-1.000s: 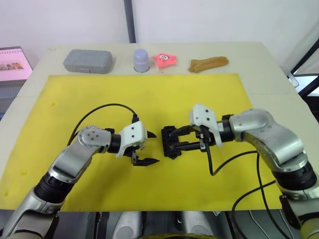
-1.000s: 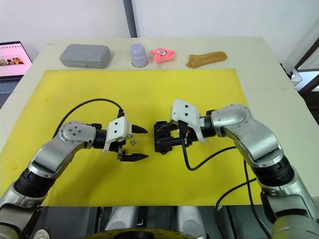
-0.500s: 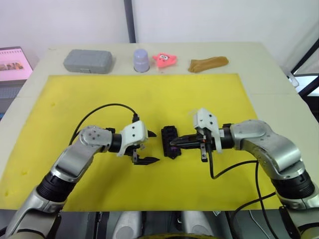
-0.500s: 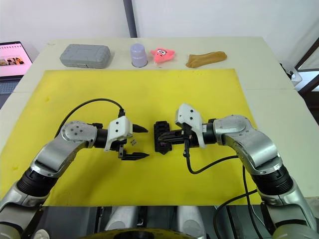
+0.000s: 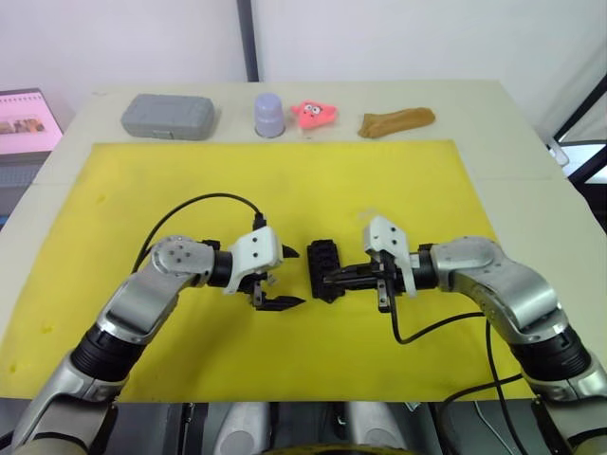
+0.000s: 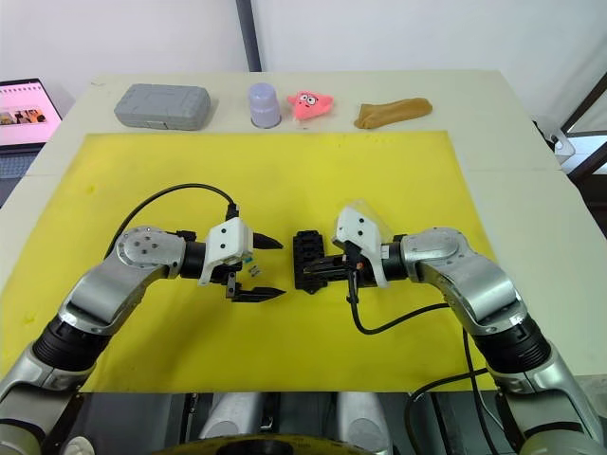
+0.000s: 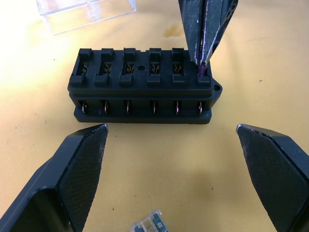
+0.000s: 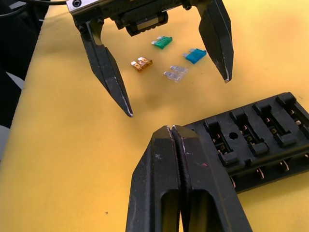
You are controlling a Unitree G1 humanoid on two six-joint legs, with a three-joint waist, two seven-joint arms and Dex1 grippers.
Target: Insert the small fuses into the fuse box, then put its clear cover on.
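Near the middle of the yellow mat [image 5: 285,180], toward its front edge, the fuse box [image 5: 323,270] lies flat between the two grippers, and all its slots that show look unfilled except the end one by the small tab. The right gripper [image 7: 203,62] has its two fingers pressed together on a purple fuse [image 7: 202,71], and it holds this fuse at that end slot, touching the box. The left gripper [image 6: 270,266] is wide open and holds nothing; its fingers stand on either side of the view toward the box, apart from it. Four loose fuses lie on the mat just beside the left gripper: a green fuse [image 8: 162,42], a teal fuse [image 8: 194,55], an amber fuse [image 8: 141,63] and a pale grey fuse [image 8: 176,73]. The clear cover [image 7: 87,12] rests on the mat just behind the box, on the side of the right arm. I judge the fuses to be very light, stiff and slippery, so they should be pinched by the flat plastic head, blades pointing down. The box is light too and may slide when a fuse is pushed in. The cover is thin and hard to see; its long side walls seem the best place to grip.
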